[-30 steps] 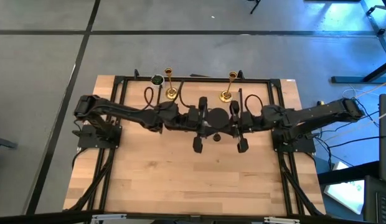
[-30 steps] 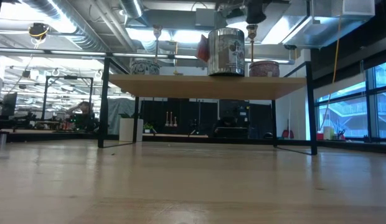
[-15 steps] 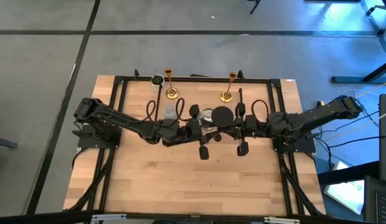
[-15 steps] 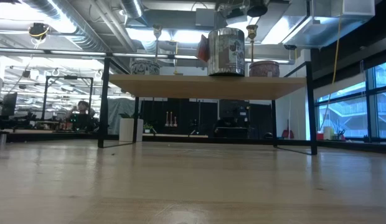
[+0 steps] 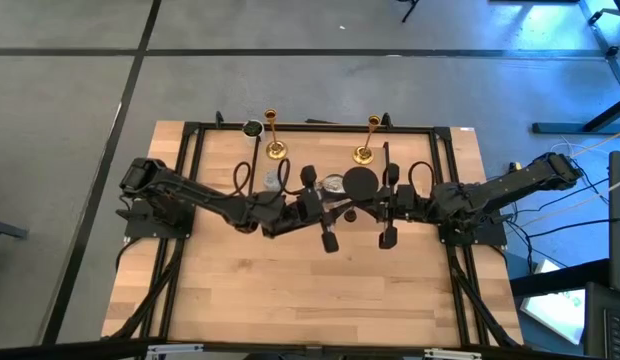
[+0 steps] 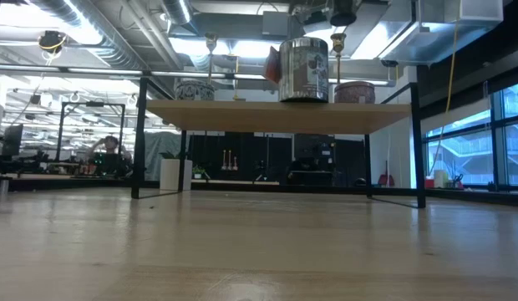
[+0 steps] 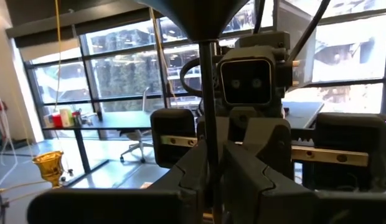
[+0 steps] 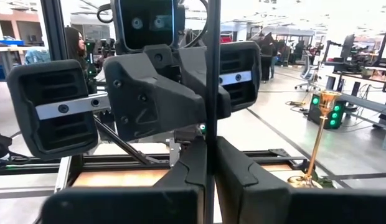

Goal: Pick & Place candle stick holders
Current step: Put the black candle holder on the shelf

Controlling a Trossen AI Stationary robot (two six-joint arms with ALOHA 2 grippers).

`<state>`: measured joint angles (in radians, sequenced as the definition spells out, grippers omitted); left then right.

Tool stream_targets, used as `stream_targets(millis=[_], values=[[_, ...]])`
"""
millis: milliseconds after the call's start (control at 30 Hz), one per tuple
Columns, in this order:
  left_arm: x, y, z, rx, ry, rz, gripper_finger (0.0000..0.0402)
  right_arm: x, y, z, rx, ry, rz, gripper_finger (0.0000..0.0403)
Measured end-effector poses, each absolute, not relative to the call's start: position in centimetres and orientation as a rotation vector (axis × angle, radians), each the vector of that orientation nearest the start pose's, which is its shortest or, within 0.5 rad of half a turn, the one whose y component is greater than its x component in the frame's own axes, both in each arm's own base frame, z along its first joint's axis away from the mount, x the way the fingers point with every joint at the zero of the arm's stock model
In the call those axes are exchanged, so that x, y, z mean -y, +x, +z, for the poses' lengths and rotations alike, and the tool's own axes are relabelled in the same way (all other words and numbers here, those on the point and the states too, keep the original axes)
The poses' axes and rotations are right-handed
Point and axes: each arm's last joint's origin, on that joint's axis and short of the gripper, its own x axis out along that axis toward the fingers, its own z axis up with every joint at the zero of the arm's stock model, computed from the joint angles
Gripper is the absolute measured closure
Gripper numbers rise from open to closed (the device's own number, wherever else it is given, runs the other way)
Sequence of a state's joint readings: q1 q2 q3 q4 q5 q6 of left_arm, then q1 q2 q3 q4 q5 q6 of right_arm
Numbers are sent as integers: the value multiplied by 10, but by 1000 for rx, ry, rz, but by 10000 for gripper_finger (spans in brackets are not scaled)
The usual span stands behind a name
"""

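Fingers of your left gripper are clenching a dark thin stem that is flaring into a dark round end, and your right gripper is pinching its own fingers tight on a thin dark rod too, both arms meeting over the middle of the table. Neither gripper is touching the gold candle stick holders, which are standing upright on the far side beyond the grippers, the left gold candlestick and the right gold candlestick sitting well apart from each other.
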<state>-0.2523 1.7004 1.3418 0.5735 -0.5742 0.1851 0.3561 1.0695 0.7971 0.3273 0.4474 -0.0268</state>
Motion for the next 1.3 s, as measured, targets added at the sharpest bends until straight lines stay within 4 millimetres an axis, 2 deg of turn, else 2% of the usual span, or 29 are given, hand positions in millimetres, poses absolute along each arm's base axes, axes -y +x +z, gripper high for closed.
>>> stream_targets(millis=[200,333,467,667,1000,1167,1300], values=[[77,388,354,164,69,311,354,-71,229,332,46,-7,-95,391],[80,387,353,149,79,365,385,-70,229,331,37,-30,-135,391],[85,386,356,124,132,424,394,-70,229,330,31,-75,-157,383],[84,386,371,149,148,432,397,-70,228,332,36,-78,-155,328],[82,386,395,127,183,463,399,-75,227,332,36,-123,-129,267],[77,388,397,132,125,424,399,-79,225,332,34,-157,-131,210],[77,388,396,126,119,414,400,-79,224,332,26,-165,-202,159]])
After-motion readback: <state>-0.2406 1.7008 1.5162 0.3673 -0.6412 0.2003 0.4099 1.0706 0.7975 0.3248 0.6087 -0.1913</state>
